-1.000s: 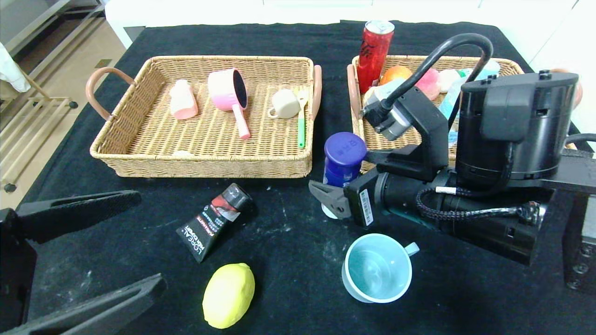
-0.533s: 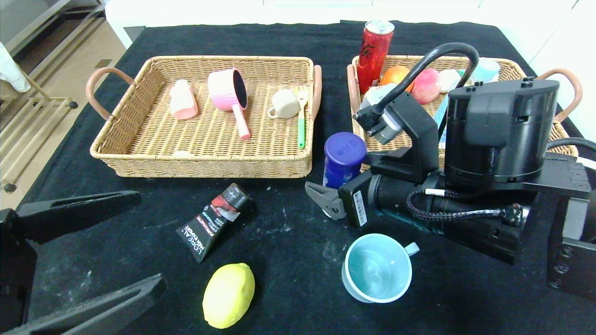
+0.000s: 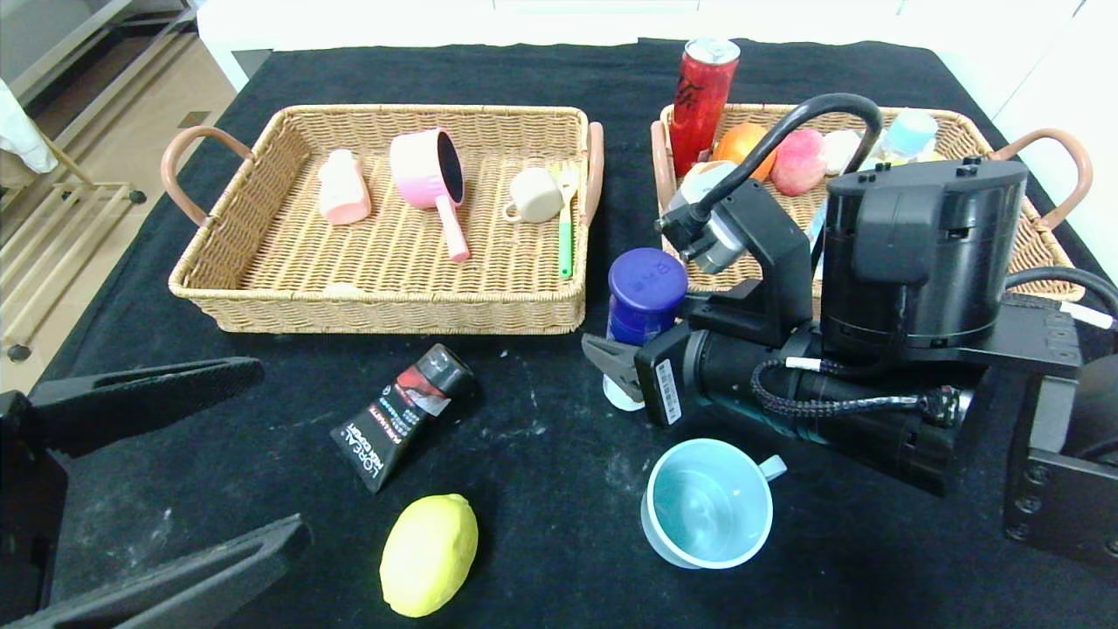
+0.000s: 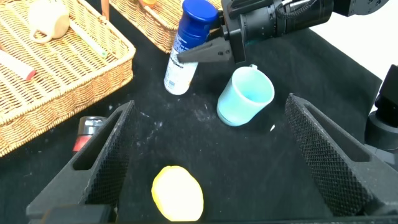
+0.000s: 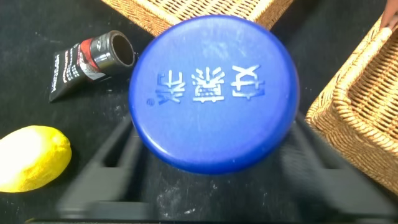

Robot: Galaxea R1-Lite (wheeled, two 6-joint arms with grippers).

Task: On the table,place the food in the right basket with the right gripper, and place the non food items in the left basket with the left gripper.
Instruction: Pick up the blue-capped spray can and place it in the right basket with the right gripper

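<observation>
Noting our right gripper (image 3: pixel 622 371) with fingers around the blue-capped bottle (image 3: pixel 645 301), grip unconfirmed, left gripper (image 4: pixel 205 155) spread wide, scuffed black tablecloth (image 3: pixel 541 437), pale wood floor (image 3: pixel 96 114) beyond.

My right arm (image 3: pixel 873 349) hides much of the right basket (image 3: pixel 1039 253) and the blue-capped bottle's (image 3: pixel 645 297) lower body. The right gripper's fingers (image 5: pixel 106 174) blur around it (actual contact I can't confirm).
</observation>
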